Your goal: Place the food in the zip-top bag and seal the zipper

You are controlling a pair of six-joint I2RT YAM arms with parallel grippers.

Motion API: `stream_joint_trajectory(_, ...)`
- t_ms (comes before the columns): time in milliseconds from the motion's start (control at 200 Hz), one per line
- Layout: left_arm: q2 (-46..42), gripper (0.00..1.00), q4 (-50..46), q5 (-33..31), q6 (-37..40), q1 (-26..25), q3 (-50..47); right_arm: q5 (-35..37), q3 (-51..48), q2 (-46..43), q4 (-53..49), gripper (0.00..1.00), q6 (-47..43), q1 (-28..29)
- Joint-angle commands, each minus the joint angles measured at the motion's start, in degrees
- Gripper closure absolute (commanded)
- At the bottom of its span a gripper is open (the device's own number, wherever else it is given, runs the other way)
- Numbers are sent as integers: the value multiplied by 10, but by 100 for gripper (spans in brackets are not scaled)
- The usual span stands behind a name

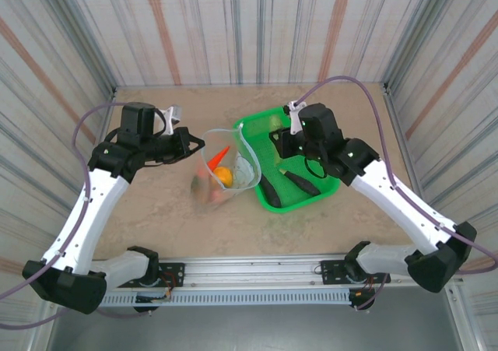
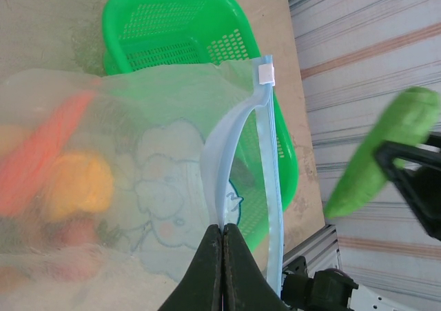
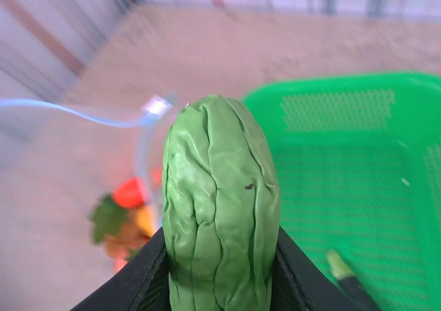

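Zip-top bag (image 1: 233,172), left of green basket (image 1: 268,123), holds carrot (image 1: 219,157) and orange fruit (image 1: 223,177). Basket holds dark long pieces (image 1: 302,183). Left pincer (image 2: 222,236) clamped on zipper (image 2: 270,159). Right pincer (image 3: 220,259) clamped on cucumber (image 3: 220,187).

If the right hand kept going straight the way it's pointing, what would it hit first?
Likely the table top behind the zip-top bag: the cucumber in the right hand leads, aimed right of the light-blue zipper, by the green basket's back left corner. Depth is unclear.
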Motion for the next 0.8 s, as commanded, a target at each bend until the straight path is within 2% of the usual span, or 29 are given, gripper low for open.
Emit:
stream_joint_trajectory(0,-3,100,11,12,-6,5,-3,-20,20,-8,56,66,20,39)
stream_joint_trajectory(145,-2,100,15,13,-11,4,-4,-22,17,16,116,66,18,89)
stream_joint_trajectory(240,-4,100,13,9,-13,5,-4,-19,34,57,110,65,6,110)
stream_joint_trajectory(796,-10,100,20,3,-23,4,-5,-37,16,213,138,64,-10,149)
